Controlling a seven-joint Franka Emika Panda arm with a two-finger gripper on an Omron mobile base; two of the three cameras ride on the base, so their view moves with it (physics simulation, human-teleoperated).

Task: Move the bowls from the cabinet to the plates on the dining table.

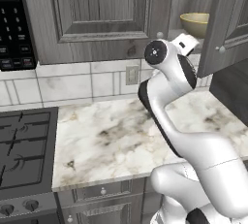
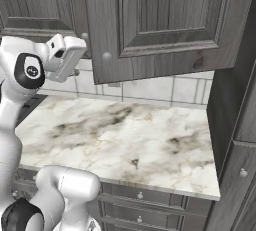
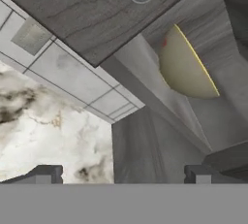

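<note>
Tan bowl sits on the shelf inside the open cabinet, at about 1 o'clock in the left base view. In the hand view the same bowl shows at 1 o'clock, rolled on its side by the camera tilt, yellow rim line toward the right, resting on the grey shelf board. Only its side and rim are visible; the inside cannot be made out.

Gripper: the two dark fingertips stand far apart at 7 and 5 o'clock along the bottom of the hand view, nothing between them. It is short of the bowl, not touching it, aimed up at the cabinet's lower edge. In the left base view the hand is just below and left of the bowl, at the shelf front. In the right base view the hand sits at 10 o'clock, against the edge of the door.

Open door hangs at 2 o'clock in the left base view, knob near its lower corner. In the right base view the door spans the upper middle and hides the shelf.

Below: marble worktop, tiled backsplash with an outlet. Stove at 8 o'clock, microwave at 10 o'clock. Drawers under the worktop.
</note>
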